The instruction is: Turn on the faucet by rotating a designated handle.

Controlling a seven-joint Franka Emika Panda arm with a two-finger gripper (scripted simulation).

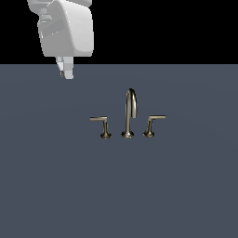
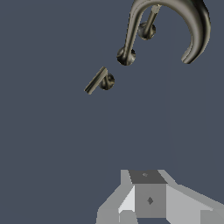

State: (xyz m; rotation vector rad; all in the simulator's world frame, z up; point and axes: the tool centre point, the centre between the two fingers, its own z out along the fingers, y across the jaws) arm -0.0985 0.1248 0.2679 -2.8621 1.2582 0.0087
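Observation:
The faucet (image 1: 131, 104) stands on the flat grey surface (image 1: 56, 186), with a tall arched spout between two low levers. The designated handle (image 1: 99, 119) is the lever on the exterior view's left, a thin flat bar on a short upright stem. My gripper (image 1: 66, 70) hangs high above the surface, far back and toward the exterior view's left of that handle, touching nothing. Its fingers look closed together and empty. In the wrist view the gripper (image 2: 145, 176) sits well apart from the designated handle (image 2: 96, 81), with the spout (image 2: 197, 22) beyond it.
The mirrored lever (image 1: 156, 118) stands on the exterior view's right of the spout; in the wrist view this lever (image 2: 148, 26) shows behind the spout's stem. Nothing else stands on the grey surface.

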